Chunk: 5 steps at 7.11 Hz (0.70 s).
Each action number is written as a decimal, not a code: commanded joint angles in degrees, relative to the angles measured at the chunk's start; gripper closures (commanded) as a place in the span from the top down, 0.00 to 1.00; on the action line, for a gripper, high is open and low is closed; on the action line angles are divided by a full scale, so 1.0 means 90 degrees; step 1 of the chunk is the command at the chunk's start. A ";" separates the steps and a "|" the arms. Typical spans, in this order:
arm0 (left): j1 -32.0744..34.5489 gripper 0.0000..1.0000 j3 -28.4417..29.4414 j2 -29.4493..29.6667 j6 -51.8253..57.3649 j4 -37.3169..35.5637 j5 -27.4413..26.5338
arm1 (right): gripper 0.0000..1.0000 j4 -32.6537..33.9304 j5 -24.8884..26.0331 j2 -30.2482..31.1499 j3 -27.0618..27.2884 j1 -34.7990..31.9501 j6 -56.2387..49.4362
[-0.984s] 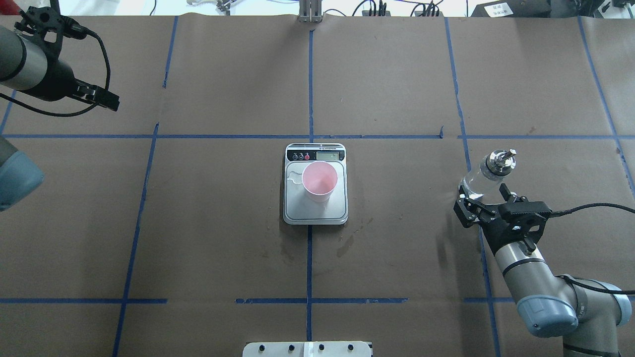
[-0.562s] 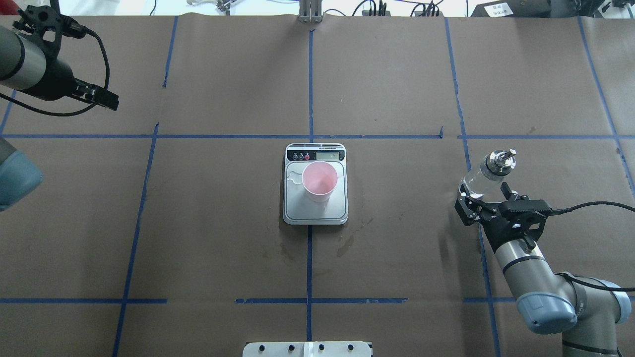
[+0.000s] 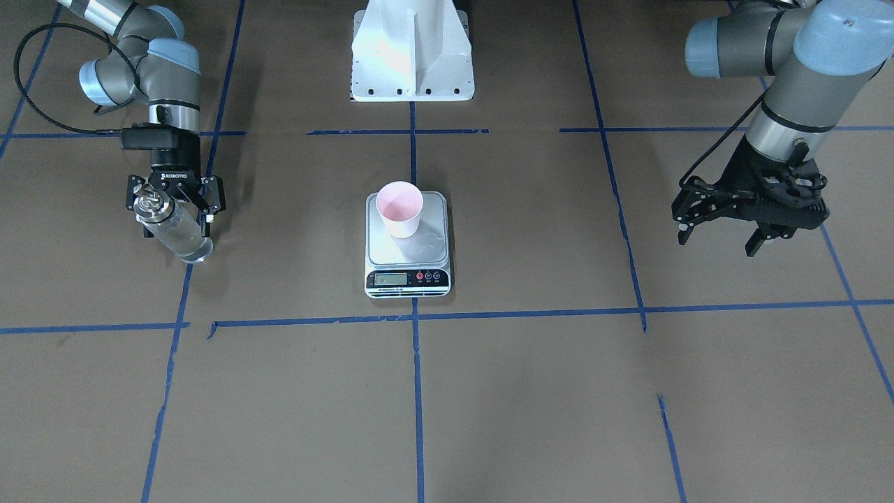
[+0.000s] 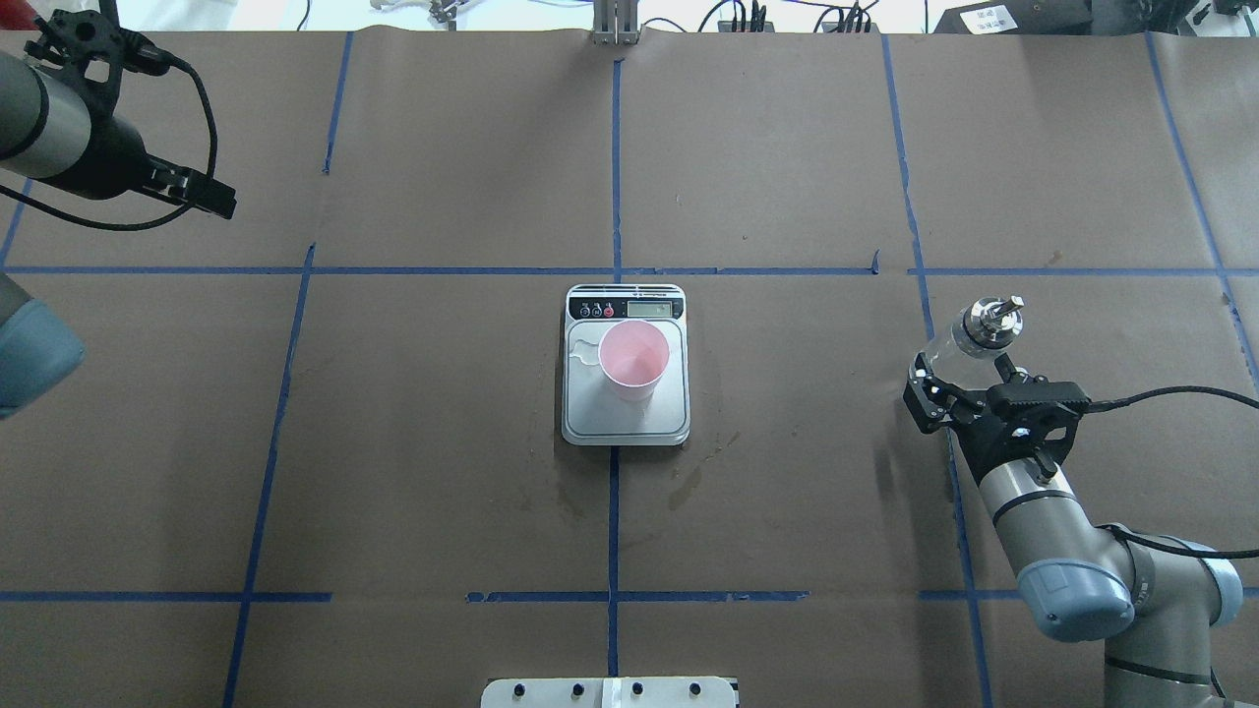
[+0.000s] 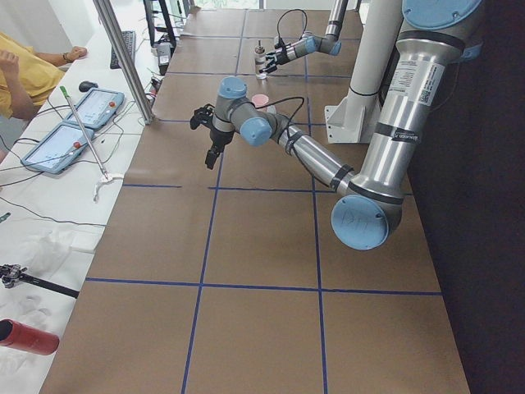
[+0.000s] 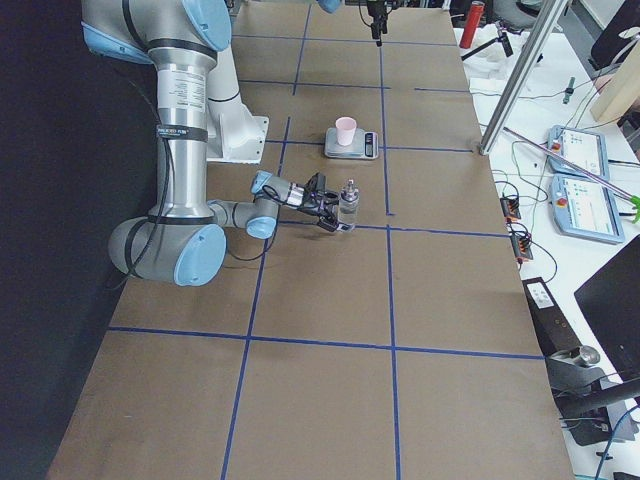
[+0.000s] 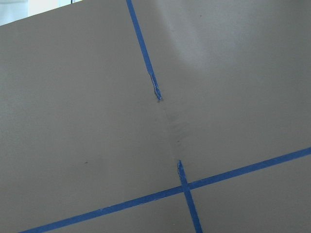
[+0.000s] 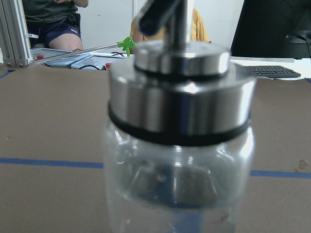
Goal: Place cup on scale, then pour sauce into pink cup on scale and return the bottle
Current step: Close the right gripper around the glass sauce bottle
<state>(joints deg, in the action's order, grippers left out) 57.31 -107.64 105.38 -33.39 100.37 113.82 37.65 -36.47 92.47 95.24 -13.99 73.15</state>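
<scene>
The pink cup (image 3: 399,206) stands upright on the back part of the scale (image 3: 436,262), also in the overhead view as cup (image 4: 634,359) on scale (image 4: 590,418). The clear glass bottle (image 3: 178,234) with its silver spout cap stands on the table on the robot's right, holding clear liquid. My right gripper (image 3: 176,223) has its fingers spread on both sides of the bottle, open. In the overhead view the gripper (image 4: 959,379) sits at the bottle (image 4: 969,339). The bottle (image 8: 180,160) fills the right wrist view. My left gripper (image 3: 719,227) is open and empty, far off.
A small clear puddle (image 4: 585,349) lies on the scale's platform beside the cup. Wet stains (image 4: 689,482) mark the brown paper near the scale. The robot's white base (image 3: 412,56) stands behind the scale. Tablets (image 5: 82,107) and a metal post (image 5: 123,57) line the far edge.
My right wrist has shifted a little toward the bottle, and the elbow has pulled in slightly. The bottle, the cup and the scale have not moved. The left arm is almost still.
</scene>
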 commanded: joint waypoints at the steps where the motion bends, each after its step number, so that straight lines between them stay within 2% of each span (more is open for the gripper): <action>1: 0.0000 1.00 -0.0012 0.0000 -0.0010 0.0000 0.0000 | 0.99 -0.0004 -0.0068 -0.0108 -0.0035 -0.0077 -0.0091; 2: 0.0000 1.00 -0.0003 0.0000 -0.0010 0.0000 0.0000 | 0.99 -0.0013 -0.0068 -0.0108 -0.0035 -0.0096 -0.0158; 3: 0.0000 1.00 -0.0003 0.0000 -0.0010 0.0000 0.0000 | 0.88 -0.0207 -0.0059 -0.0108 -0.0035 -0.0116 -0.0178; 4: 0.0000 1.00 -0.0003 0.0000 -0.0010 0.0000 0.0000 | 0.70 -0.0779 -0.0059 -0.0098 -0.0044 -0.0135 -0.0546; 5: -0.0010 1.00 0.0007 0.0000 -0.0010 0.0000 0.0000 | 0.25 -0.1346 -0.0020 -0.0127 -0.0045 -0.0126 -0.1120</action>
<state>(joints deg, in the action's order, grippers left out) 57.28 -107.64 105.38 -33.48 100.37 113.82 31.16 -36.93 91.49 94.86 -15.09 68.01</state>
